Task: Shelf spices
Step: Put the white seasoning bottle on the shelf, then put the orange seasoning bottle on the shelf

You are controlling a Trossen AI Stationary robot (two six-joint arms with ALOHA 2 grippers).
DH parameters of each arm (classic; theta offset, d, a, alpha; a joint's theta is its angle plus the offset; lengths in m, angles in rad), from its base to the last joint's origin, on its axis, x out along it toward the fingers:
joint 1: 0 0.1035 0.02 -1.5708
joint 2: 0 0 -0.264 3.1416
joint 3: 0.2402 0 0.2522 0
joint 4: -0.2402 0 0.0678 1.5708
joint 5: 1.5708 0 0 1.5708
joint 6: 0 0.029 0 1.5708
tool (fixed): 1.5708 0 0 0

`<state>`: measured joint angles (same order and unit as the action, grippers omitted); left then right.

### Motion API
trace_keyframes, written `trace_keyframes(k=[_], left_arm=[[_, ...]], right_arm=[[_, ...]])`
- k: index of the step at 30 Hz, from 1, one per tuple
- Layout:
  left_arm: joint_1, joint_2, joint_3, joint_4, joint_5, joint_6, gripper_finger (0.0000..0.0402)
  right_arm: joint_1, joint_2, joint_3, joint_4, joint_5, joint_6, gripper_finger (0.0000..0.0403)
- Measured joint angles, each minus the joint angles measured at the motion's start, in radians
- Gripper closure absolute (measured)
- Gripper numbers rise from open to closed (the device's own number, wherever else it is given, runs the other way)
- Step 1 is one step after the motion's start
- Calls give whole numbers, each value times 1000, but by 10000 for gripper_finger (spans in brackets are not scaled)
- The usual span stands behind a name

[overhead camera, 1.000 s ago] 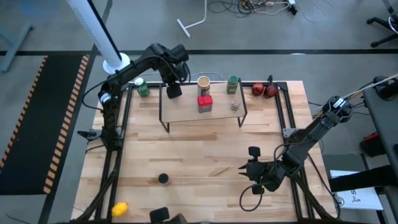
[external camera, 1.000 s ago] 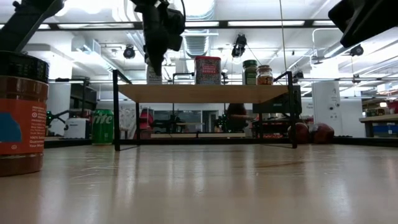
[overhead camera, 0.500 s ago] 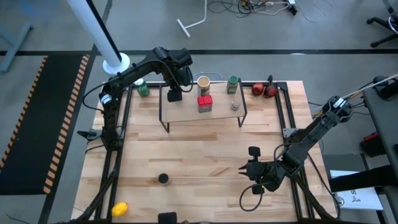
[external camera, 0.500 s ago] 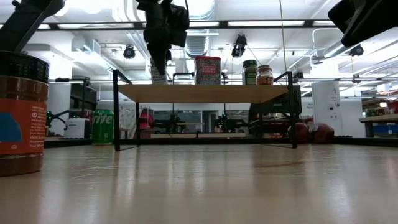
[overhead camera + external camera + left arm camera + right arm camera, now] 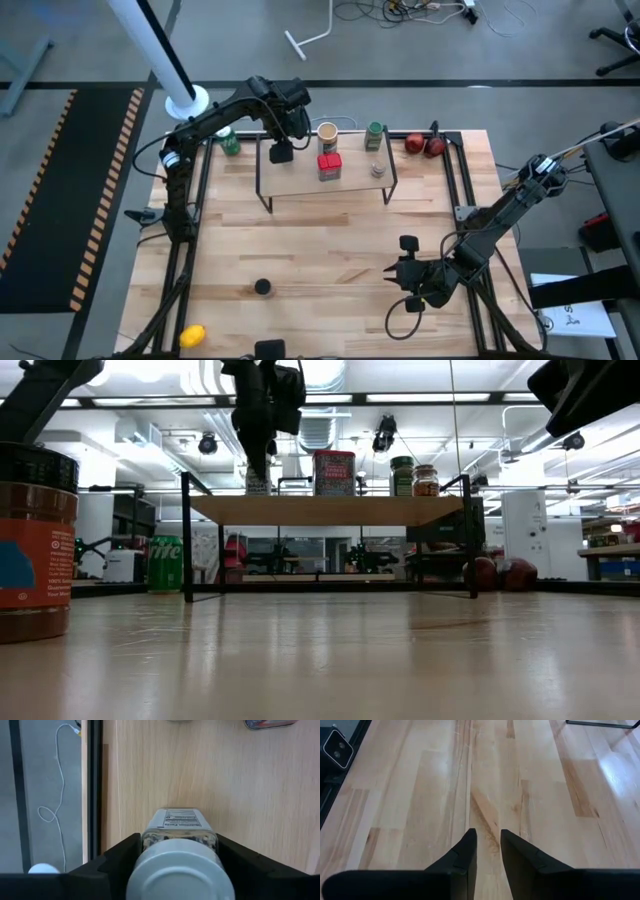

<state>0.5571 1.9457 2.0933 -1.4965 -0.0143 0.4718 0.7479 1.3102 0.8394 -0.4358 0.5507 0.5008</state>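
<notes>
Green can (image 5: pixel 230 142) beside shelf (image 5: pixel 300 178).

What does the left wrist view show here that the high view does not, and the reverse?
Only the left wrist view shows the white-capped jar between the fingers of the left gripper, its printed label readable. Only the high view shows the dark-capped brown jar on the table, away from the shelf, and the right gripper waiting low. Both show the shelf top with the red square tin.
</notes>
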Motion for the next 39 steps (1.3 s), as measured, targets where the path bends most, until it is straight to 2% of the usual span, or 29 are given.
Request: trace_keyframes(k=[8,14,22,30,39], left_arm=[[-4,0,21,3,-8,0,149],[-16,0,63,4,-56,0,128],[-42,-1,139,-10,-86,-21,98],[-57,-1,233,-76,-119,-68,97],[-145,-73,250,-75,-89,-137,104]], right_arm=[[0,0,0,0,0,-1,347],[0,0,0,0,0,0,359],[0,0,0,-1,-1,1,345],[0,0,0,-1,-2,0,334],[0,0,-26,-2,-5,22,353]])
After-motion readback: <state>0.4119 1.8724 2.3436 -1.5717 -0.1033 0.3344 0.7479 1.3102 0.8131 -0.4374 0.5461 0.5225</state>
